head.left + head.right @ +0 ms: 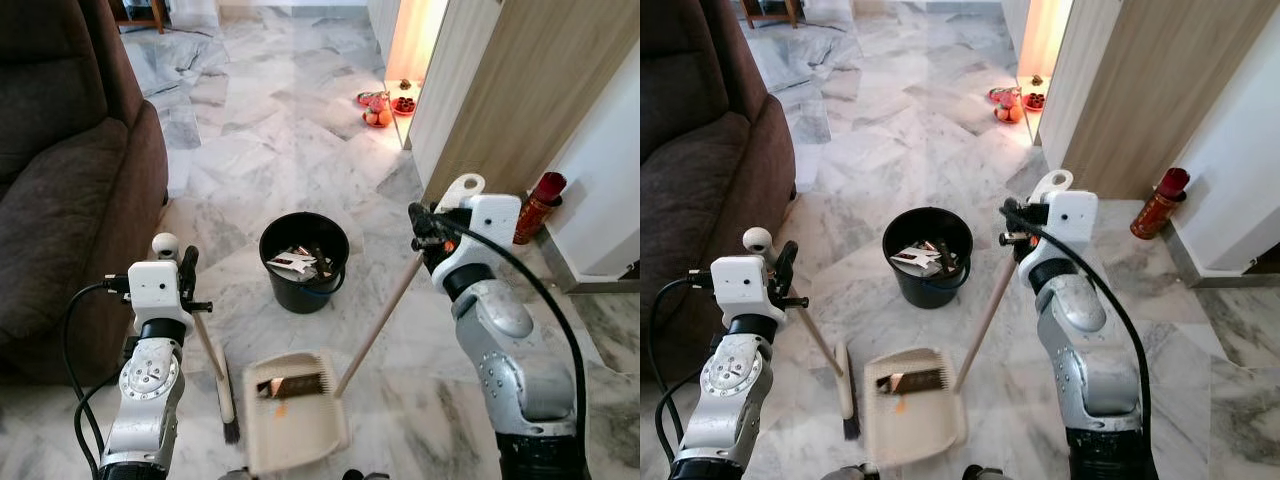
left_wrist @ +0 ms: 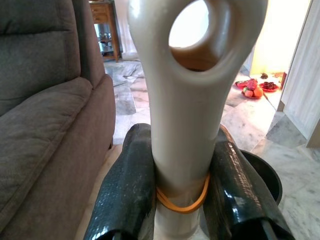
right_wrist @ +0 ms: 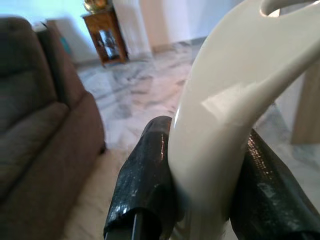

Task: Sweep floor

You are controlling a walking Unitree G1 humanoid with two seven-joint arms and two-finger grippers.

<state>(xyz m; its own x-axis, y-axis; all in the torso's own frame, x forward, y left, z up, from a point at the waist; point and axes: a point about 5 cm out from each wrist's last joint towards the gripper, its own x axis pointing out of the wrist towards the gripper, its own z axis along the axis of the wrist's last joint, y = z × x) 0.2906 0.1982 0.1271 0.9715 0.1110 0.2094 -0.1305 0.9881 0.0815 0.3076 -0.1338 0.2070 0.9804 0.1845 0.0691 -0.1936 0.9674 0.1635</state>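
My left gripper (image 1: 186,272) is shut on the cream handle of a small broom (image 1: 212,358), whose dark bristles (image 1: 230,430) touch the marble floor. My right gripper (image 1: 428,228) is shut on the top of the long handle of a beige dustpan (image 1: 293,408). The pan rests on the floor just right of the bristles and holds dark debris and an orange bit (image 1: 281,409). Behind it stands a black bucket (image 1: 304,262) with paper scraps inside. In the left wrist view, black fingers (image 2: 125,190) clamp the broom handle (image 2: 187,125). In the right wrist view, the fingers (image 3: 145,185) squeeze the dustpan handle (image 3: 215,145).
A dark brown sofa (image 1: 60,170) fills the left side, close to my left arm. A wooden cabinet wall (image 1: 520,90) and a red canister (image 1: 538,205) stand at the right. Plates of fruit (image 1: 383,108) lie on the floor farther back. Open marble floor stretches beyond the bucket.
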